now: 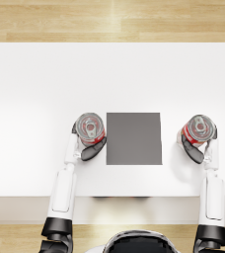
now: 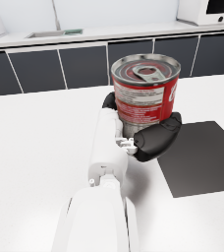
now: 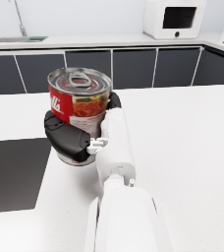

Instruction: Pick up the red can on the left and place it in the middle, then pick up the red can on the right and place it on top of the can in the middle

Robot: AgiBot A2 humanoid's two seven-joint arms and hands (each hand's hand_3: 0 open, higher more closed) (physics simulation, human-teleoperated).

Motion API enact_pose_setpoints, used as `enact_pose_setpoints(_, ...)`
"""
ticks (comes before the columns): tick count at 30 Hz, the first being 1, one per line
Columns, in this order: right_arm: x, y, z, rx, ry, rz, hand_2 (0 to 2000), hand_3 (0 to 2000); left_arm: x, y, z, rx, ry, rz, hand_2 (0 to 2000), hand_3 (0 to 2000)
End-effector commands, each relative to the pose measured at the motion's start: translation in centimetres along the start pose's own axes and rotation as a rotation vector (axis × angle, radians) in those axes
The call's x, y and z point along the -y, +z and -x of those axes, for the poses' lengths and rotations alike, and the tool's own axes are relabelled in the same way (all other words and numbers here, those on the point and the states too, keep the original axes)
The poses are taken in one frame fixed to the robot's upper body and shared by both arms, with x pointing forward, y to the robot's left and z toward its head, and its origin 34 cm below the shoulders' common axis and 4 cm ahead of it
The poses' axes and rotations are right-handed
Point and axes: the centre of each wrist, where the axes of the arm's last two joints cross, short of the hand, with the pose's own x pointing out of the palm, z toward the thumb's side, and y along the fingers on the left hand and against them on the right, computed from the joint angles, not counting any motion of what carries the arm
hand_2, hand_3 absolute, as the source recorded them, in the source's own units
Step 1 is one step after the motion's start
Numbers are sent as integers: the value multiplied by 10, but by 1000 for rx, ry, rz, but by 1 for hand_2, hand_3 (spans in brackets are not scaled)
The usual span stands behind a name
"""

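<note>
Head view: left hand (image 1: 88, 146) grips left can (image 1: 90, 128) at centre-left of frame, touching dark mat's (image 1: 133, 138) left edge; right hand (image 1: 197, 147) grips right can (image 1: 199, 129) at centre-right, apart from mat. Only silver pull-tab lids and red label edges show there. Wrist views add what it misses: more of the red-and-white labels, fingers (image 2: 155, 140) wrapped round each can's lower body, dark cabinets (image 3: 133, 66), microwave (image 3: 174, 18).

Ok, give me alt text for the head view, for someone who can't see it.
Each hand grips a red can on a white table: left hand on the left can, right hand on the right can. A dark square mat lies between them, bare.
</note>
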Motion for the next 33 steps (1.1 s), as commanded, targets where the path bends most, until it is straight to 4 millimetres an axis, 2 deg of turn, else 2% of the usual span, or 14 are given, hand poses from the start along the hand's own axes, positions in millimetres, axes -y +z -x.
enact_pose_setpoints(1, 4, 42, -17, -6, 56, 156, 2000, 1520, -9, 38, -30, -16, -101, -130, 2000, 1520)
enact_pose_setpoints(9, 11, 67, -37, 4, 131, 240, 2000, 1520, -30, 30, -102, -58, -326, -58, 2000, 1520)
enact_pose_setpoints(12, 11, 76, -45, 6, 167, 271, 2000, 1520, -37, 14, -117, -150, -429, -184, 2000, 1520)
enact_pose_setpoints(15, 12, 86, -50, 14, 172, 308, 2000, 1520, -44, -2, -122, -178, -461, -197, 2000, 1520)
enact_pose_setpoints(16, 12, 89, -52, 16, 175, 318, 2000, 1520, -45, -7, -120, -342, -571, -196, 2000, 1520)
enact_pose_setpoints(17, 12, 91, -54, 16, 196, 328, 2000, 1520, -46, -10, -120, -338, -566, -193, 2000, 1520)
enact_pose_setpoints(18, 12, 94, -56, 19, 188, 336, 2000, 1520, -48, -13, -122, -216, -483, -177, 2000, 1520)
enact_pose_setpoints(19, 11, 95, -58, 20, 187, 337, 2000, 1520, -49, -17, -120, -334, -565, -166, 2000, 1520)
enact_pose_setpoints(24, 9, 100, -65, 24, 220, 360, 2000, 1520, -52, -28, -111, -274, -504, -110, 2000, 1520)
enact_pose_setpoints(25, 9, 101, -67, 24, 230, 365, 2000, 1520, -52, -31, -110, -271, -498, -98, 639, 1193)
enact_pose_setpoints(26, 8, 101, -69, 25, 238, 367, 2000, 1520, -51, -32, -109, -261, -488, -93, 0, 867)
enact_pose_setpoints(28, 6, 105, -75, 27, 260, 385, 2000, 1520, -51, -34, -104, -236, -451, -96, 0, 213)
enact_pose_setpoints(29, 6, 107, -77, 29, 267, 392, 2000, 1520, -49, -35, -101, -229, -425, -99, 0, 0)
enact_pose_setpoints(33, 8, 115, -84, 38, 285, 419, 2000, 1520, -33, -22, -90, -171, -365, -200, 0, 0)
